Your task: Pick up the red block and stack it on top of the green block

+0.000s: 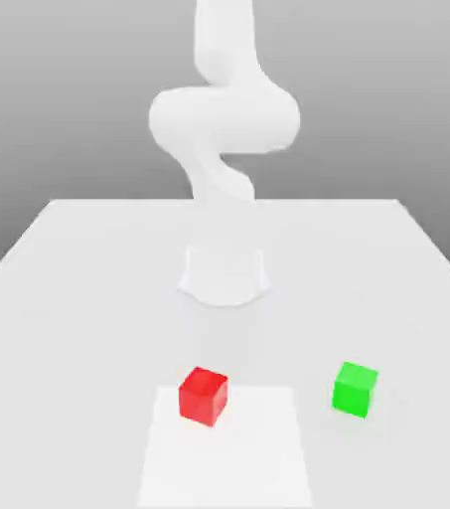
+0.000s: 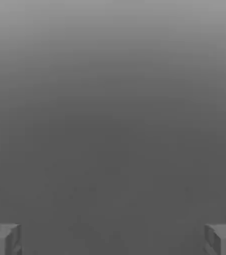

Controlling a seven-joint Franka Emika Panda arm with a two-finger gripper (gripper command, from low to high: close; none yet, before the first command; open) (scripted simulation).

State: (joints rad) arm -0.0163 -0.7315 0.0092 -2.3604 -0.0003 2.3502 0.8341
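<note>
The red block (image 1: 204,396) sits on the table near the front, on the back left corner of a paler square patch. To the exterior view's right of it, a short gap away, stands the green block (image 1: 355,388) on the bare table. Both cubes rest flat and nothing touches them. In the hand view my gripper (image 2: 113,240) is open: its two grey fingertips (image 2: 2,240) stand far apart with nothing between them, against a plain grey backdrop. The white arm (image 1: 224,119) rises from its base behind the blocks and leaves the exterior view upward.
The white table (image 1: 70,278) spreads wide on both sides. The arm's round base (image 1: 224,276) stands at mid-table behind the blocks. The paler square patch (image 1: 228,452) lies at the front edge.
</note>
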